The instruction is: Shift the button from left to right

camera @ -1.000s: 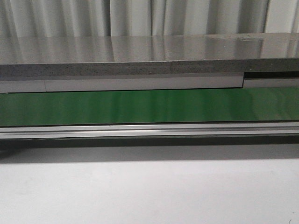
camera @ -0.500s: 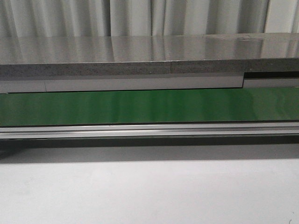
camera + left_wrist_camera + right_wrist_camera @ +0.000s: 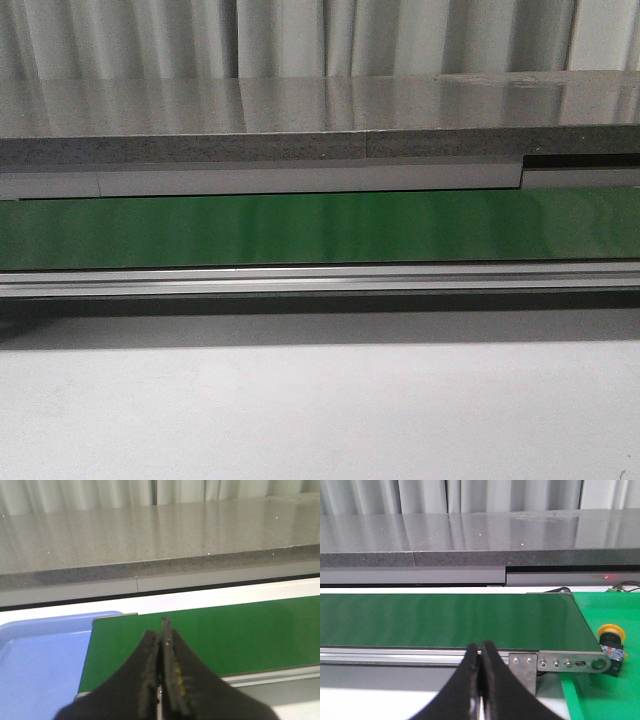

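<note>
The button (image 3: 611, 645), a yellow-orange cap on a black boxy body, shows only in the right wrist view. It sits on a green surface (image 3: 605, 695) just past the right end of the green belt (image 3: 450, 620). My right gripper (image 3: 480, 647) is shut and empty, in front of the belt's metal rail, well to the left of the button. My left gripper (image 3: 161, 630) is shut and empty over the belt's (image 3: 210, 635) left end. The front view shows the belt (image 3: 320, 228) bare, with no gripper and no button.
A blue tray (image 3: 40, 665) lies beside the belt's left end. A metal rail (image 3: 320, 279) runs along the belt's near edge, with an end bracket (image 3: 560, 663) at the right. A grey stone counter (image 3: 320, 130) stands behind the belt. A white table (image 3: 320, 410) lies in front.
</note>
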`<act>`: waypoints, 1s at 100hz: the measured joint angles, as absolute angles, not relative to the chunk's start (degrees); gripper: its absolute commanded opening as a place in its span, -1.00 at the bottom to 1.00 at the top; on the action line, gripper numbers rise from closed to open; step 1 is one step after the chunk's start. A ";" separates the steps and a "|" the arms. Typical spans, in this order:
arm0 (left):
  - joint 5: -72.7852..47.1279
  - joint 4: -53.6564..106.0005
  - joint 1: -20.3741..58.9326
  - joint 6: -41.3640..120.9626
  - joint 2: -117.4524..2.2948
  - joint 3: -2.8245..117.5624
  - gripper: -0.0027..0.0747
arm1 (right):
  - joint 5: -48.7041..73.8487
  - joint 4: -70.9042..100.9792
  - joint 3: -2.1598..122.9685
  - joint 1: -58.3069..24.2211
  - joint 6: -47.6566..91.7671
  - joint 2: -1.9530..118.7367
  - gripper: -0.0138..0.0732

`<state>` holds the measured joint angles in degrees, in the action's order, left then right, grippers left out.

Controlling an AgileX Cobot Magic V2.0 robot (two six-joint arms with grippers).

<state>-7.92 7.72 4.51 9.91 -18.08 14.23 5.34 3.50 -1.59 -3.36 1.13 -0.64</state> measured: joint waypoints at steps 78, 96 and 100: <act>-7.58 0.00 -1.16 0.00 0.27 0.98 -0.98 | 5.30 3.50 -1.59 -3.36 1.13 -0.64 -0.84; -3.80 0.00 -1.16 -1.40 0.27 0.27 -0.98 | 5.21 3.50 -1.59 -3.36 1.13 -0.64 -0.84; -2.63 0.00 -1.16 -1.65 0.27 0.27 -0.98 | 5.21 3.50 -1.59 -3.36 1.13 -0.64 -0.84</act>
<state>-2.63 0.00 -1.16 -1.65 0.27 0.27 5.21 3.50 -1.59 -3.36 1.13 -0.64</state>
